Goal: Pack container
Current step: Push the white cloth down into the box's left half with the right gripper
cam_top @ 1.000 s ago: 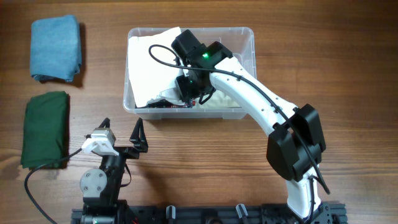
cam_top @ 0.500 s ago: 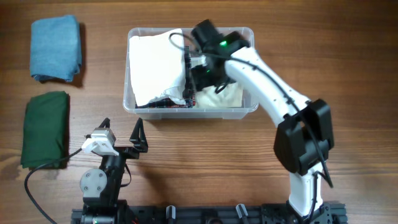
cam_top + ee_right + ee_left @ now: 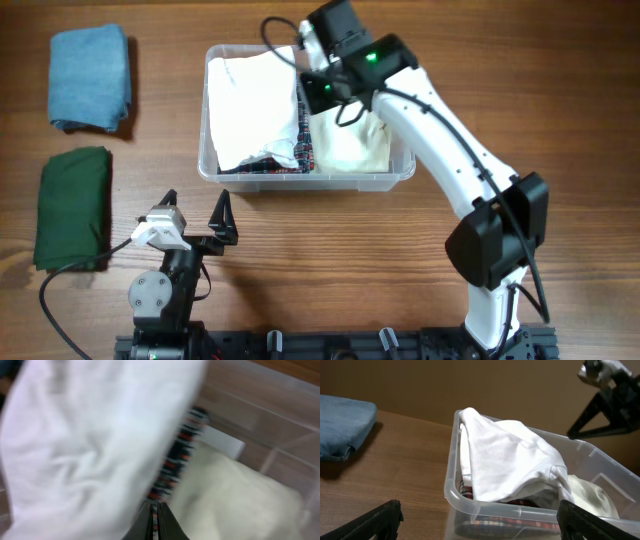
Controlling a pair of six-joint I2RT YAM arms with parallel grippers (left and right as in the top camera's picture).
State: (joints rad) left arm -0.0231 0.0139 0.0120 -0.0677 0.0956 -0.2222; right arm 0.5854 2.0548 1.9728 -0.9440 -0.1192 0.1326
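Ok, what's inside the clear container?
In the container: a white cloth at left, a cream cloth at right, plaid fabric showing between them and along the white cloth's front edge.

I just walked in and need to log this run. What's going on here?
The right gripper is shut above the container, pointing at a plaid fabric between the white cloth and the cream cloth inside. The left gripper rests open, apart from it, holding nothing. A blue cloth and a green cloth lie folded outside.

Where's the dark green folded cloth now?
Overhead view: the dark green folded cloth lies on the wooden table's far left, directly robot-side of the light blue folded cloth.
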